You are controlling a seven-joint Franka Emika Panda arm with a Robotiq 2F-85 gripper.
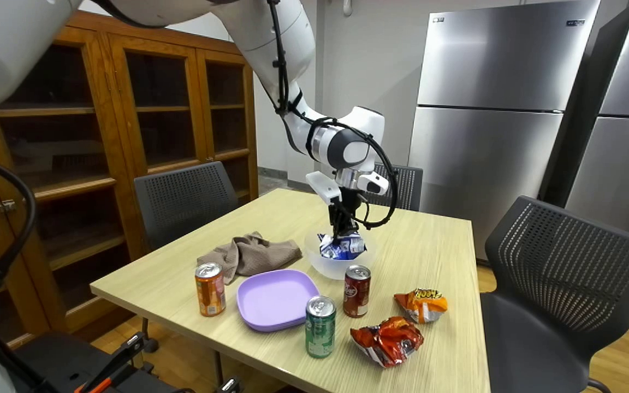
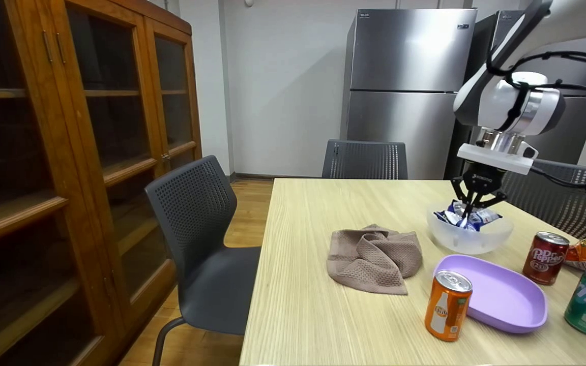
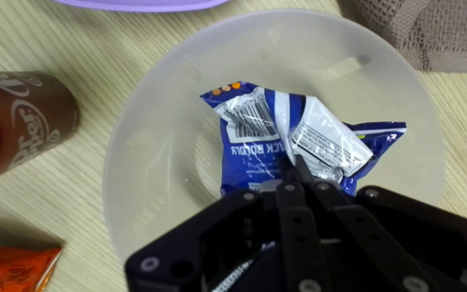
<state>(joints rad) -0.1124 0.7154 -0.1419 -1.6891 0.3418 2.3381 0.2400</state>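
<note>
- Wood-grained desk [image 2: 303, 229]: carries translucent bowl [image 3: 144, 121].
- Claw [image 3: 293, 164]: narrow, pinching the blue packet [image 3: 298, 136].
- Packet: within bowl, directly beneath claw; long axis crosswise in wrist view.

Table [image 2: 298, 223]: pale wood grain.
Towel [image 2: 374, 262]: brown, rumpled, toward left edge.
Bowl [image 2: 468, 243]: translucent, closer to right edge.
Plate [image 1: 277, 297]: purple, between bowl and front edge.
Orange can [image 2: 448, 307]: upright, toward front edge.
Green can [image 1: 320, 330]: upright, same edge, farther right.
Dr Pepper [image 1: 356, 292]: upright, farther in.
Orange bag [image 1: 425, 307], red bag [image 1: 386, 341]: crumpled, toward right edge.
</note>
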